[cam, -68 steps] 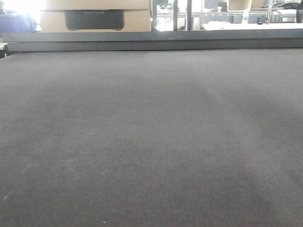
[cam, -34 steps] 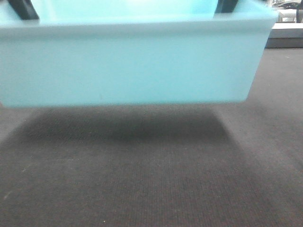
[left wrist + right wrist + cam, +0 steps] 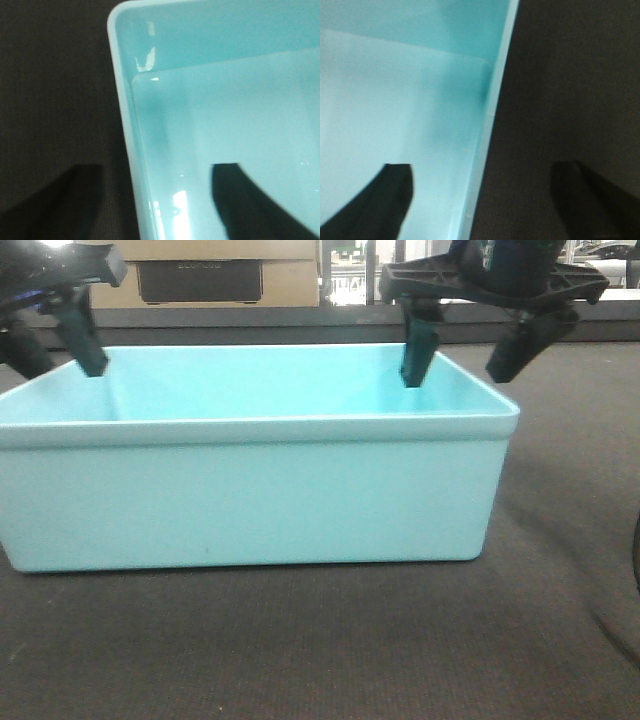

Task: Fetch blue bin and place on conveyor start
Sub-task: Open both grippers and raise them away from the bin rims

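The blue bin (image 3: 250,490) stands upright on the dark belt of the conveyor start (image 3: 300,650). My left gripper (image 3: 55,355) is open astride the bin's left wall, one finger inside and one outside, touching neither side. The left wrist view shows that rim between the spread fingers of the left gripper (image 3: 155,170), with the bin's floor (image 3: 225,110) to the right and belt (image 3: 55,90) to the left. My right gripper (image 3: 463,365) is open the same way over the right wall. In the right wrist view the right gripper (image 3: 482,170) straddles the rim, between bin (image 3: 395,90) and belt (image 3: 570,75).
Behind the belt's far edge (image 3: 300,332) stands a tan box with a dark panel (image 3: 200,278). Glass and shelving (image 3: 350,270) lie further back. A dark cable loop (image 3: 636,550) shows at the right border.
One second ago the belt was bare. Half a second ago the bin hung above it, close to the camera. Now the bin rests on the belt and both grippers are open at its rim.
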You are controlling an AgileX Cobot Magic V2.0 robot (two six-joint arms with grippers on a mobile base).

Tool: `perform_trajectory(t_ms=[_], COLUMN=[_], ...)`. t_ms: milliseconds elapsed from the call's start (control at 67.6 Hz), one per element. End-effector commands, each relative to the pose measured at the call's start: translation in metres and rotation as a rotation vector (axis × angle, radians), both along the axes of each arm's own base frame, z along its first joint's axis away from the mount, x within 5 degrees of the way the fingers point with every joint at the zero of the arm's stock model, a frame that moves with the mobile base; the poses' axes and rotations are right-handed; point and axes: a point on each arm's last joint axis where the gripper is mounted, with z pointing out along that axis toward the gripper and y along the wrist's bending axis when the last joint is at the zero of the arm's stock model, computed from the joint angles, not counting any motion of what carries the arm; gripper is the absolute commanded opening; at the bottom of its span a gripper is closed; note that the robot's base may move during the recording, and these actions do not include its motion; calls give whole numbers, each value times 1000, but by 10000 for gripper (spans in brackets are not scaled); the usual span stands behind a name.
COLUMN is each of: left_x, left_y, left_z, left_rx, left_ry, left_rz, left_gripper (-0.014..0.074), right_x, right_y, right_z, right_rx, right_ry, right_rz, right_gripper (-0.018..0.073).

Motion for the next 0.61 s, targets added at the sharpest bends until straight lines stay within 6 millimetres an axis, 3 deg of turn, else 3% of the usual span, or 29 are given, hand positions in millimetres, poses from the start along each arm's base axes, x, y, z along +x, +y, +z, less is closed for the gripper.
perform_trajectory(t_ms=[0, 148, 251, 399, 532, 562, 592], left_x=[-1, -11, -26, -50, -77, -84, -91], left_y=[0, 3, 7, 20, 41, 48, 53], left_z=[6, 23, 45, 78, 100, 102, 104], left_rx=[-5, -12, -19, -15, 10, 21, 28], left_ry=[-26, -56, -105, -213, -303, -319, -339], left_rz=[-2, -2, -1, 17, 66, 86, 101], left_gripper=[635, 539, 470, 279, -12, -88, -110], right_x=[0, -4, -12, -29, -45, -48, -51], right_y=[-2, -4, -8, -24, -54, -61, -68], right_z=[8, 21, 41, 75, 104, 108, 111], right_rx=[-18, -24, -16, 1, -14, -13, -14], right_ry=[-28, -36, -90, -189, -281, -293, -303], right_rz=[12, 13, 14, -14, -84, -104, -123], right_gripper=[571, 528, 438, 175, -135, -167, -162])
